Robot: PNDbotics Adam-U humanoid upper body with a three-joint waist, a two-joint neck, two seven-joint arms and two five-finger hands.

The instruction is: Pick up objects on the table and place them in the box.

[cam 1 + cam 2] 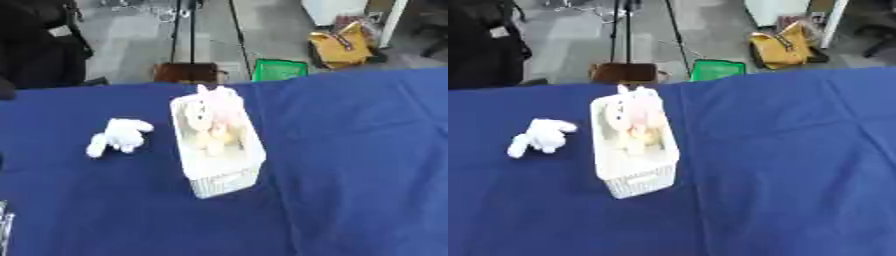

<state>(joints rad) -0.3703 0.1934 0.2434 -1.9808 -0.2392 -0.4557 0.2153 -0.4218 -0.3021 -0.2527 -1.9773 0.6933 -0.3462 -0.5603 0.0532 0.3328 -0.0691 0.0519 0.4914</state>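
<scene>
Bench (350, 165) w/ blue cloth fills most of both views. White box (229, 178) stands upright near its middle, long axis running away from the robot; pink & yellowish soft things (214, 127) lie inside. White plush (118, 136) lies on the cloth just left of box, not touching. Hands: can't tell their state, neither clearly seen.

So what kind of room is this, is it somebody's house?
Probably not a house. It looks like a workroom or lab: a table under a blue cloth, a bare grey floor with a black stand behind it, and bags left on the floor, like the yellow bag.
</scene>
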